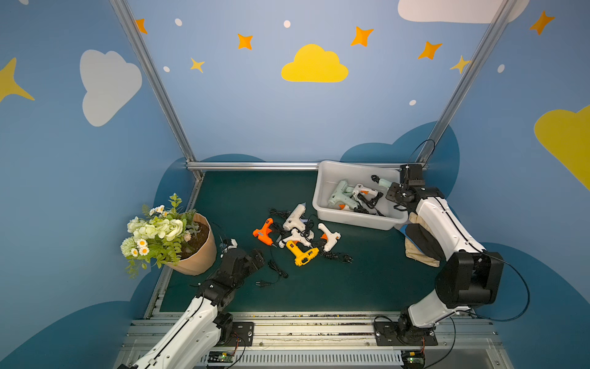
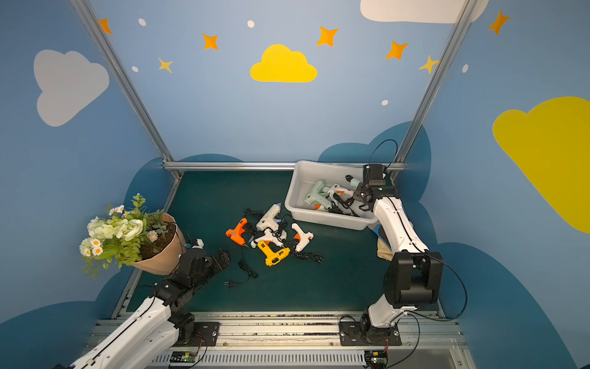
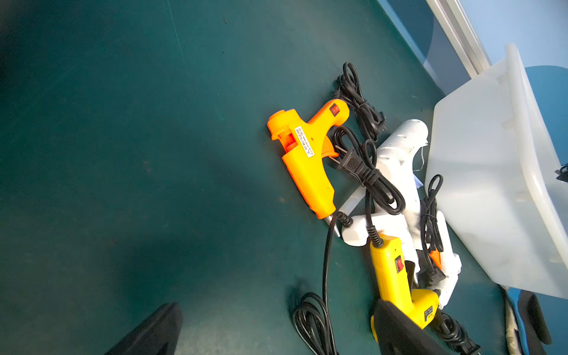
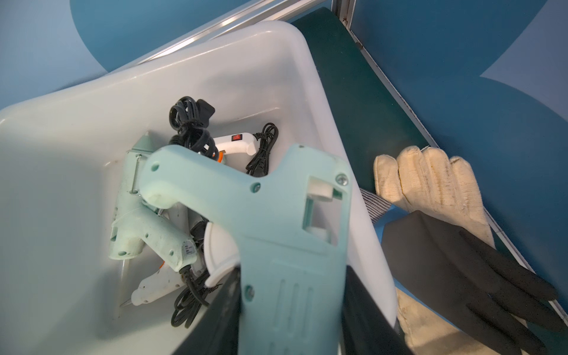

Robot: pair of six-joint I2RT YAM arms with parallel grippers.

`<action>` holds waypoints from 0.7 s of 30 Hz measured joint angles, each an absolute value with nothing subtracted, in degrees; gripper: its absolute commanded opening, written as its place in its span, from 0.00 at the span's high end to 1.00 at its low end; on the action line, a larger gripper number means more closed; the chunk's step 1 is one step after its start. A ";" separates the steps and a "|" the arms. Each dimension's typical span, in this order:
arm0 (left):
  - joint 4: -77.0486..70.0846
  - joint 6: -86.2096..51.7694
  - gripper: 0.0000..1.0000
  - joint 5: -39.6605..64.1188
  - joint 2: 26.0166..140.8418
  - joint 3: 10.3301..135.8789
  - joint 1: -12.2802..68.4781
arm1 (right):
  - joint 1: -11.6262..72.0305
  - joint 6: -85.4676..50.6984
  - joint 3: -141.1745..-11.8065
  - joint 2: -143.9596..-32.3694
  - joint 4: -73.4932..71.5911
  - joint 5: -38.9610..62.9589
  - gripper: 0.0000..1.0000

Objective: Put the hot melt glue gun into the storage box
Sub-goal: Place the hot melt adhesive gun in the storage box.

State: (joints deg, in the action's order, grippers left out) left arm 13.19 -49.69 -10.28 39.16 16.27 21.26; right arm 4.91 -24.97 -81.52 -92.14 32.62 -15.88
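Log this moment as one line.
right gripper: shut on mint gun, over box | left gripper: open, near pile | box: holds other guns

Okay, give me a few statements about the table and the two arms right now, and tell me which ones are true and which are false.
1. The right gripper holds a pale green glue gun above the storage box. True.
2. The left gripper is shut on the orange glue gun. False: it is open and empty, and the orange glue gun lies on the mat.
3. The storage box is empty. False: a second green glue gun and a white glue gun lie in it.
4. A yellow glue gun lies on the mat. True.
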 measured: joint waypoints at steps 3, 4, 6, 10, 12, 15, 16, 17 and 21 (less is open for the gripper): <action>13.21 -49.69 0.00 -10.26 39.31 16.27 21.26 | 4.58 -25.32 -81.52 -93.51 32.42 -15.55 1.00; 13.19 -49.69 0.00 -10.26 39.31 16.27 21.26 | 4.58 -25.36 -81.52 -94.15 32.36 -15.49 1.00; 13.19 -49.69 0.00 -10.26 39.31 16.27 21.26 | 4.58 -25.34 -81.62 -95.50 32.36 -15.40 1.00; 13.19 -49.67 0.00 -10.28 39.33 16.27 21.26 | 4.58 -25.28 -84.64 -99.98 33.45 -15.35 1.00; 13.19 -49.65 0.00 -10.28 39.33 16.27 21.26 | 4.58 -25.23 -87.55 -102.65 34.79 -15.20 1.00; 13.19 -49.45 0.00 -10.31 39.40 16.29 21.26 | 4.58 -24.67 -92.31 -106.48 37.12 -14.39 1.00; 13.19 -49.41 0.00 -10.33 39.40 16.29 21.26 | 4.58 -24.56 -93.67 -107.59 37.74 -14.04 1.00; 13.21 -49.39 0.00 -10.31 39.42 16.36 21.26 | 4.58 -24.43 -94.56 -108.40 38.09 -13.78 1.00; 13.21 -49.23 0.00 -10.28 39.48 17.23 21.26 | 4.58 -23.92 -96.29 -111.53 39.03 -12.53 1.00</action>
State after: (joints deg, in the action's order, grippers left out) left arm 13.21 -49.23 -10.28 39.48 17.23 21.26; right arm 4.58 -23.92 -96.29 -111.53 39.03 -12.53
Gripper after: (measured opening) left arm 0.999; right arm 0.434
